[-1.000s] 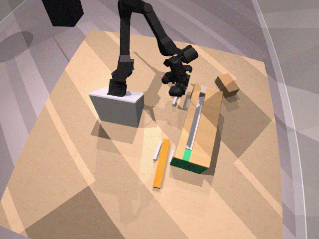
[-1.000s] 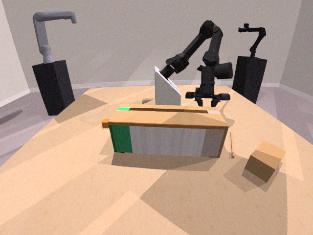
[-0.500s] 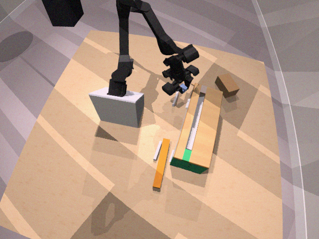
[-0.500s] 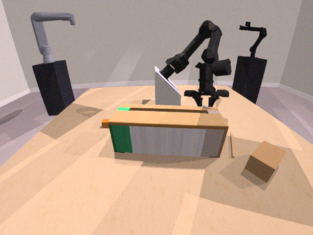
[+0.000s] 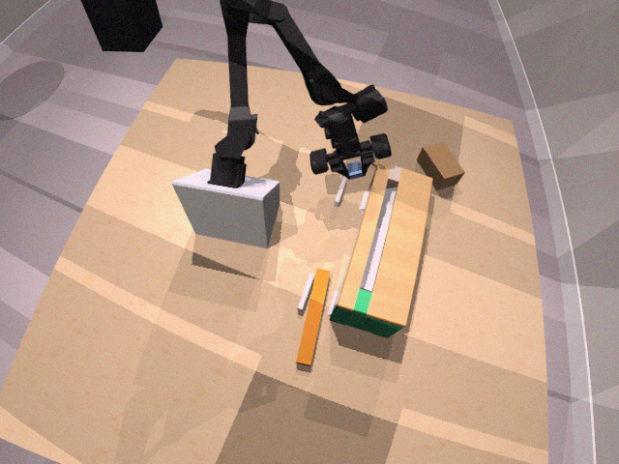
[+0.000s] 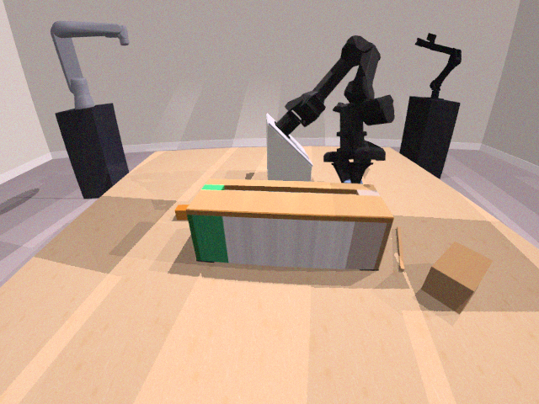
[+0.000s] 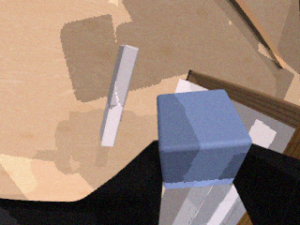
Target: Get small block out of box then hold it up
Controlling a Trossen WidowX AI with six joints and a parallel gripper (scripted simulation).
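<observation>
My gripper (image 5: pixel 355 172) (image 6: pixel 351 178) (image 7: pixel 190 145) is shut on the small blue block (image 5: pixel 354 168) (image 7: pixel 202 119), which sits between the two fingertips and is held in the air. In the exterior view only a sliver of the block shows behind the box. The long wooden box (image 5: pixel 412 224) (image 6: pixel 287 204) (image 7: pixel 267 100) stands upright with a slot along its top and a green section at one end. The block is outside it, near the end away from the green. The wrist view shows box parts beyond and below the block; the exact gap cannot be told.
An orange bar (image 5: pixel 313 324) (image 6: pixel 181 212) and white bars (image 5: pixel 340 191) (image 7: pixel 119 96) lie beside the box. A brown block (image 5: pixel 442 161) (image 6: pixel 461 265) and a thin wooden strip (image 6: pixel 400 250) (image 7: pixel 259 33) lie past its non-green end. The arm's grey wedge base (image 5: pixel 229 212) (image 6: pixel 285 158) stands opposite.
</observation>
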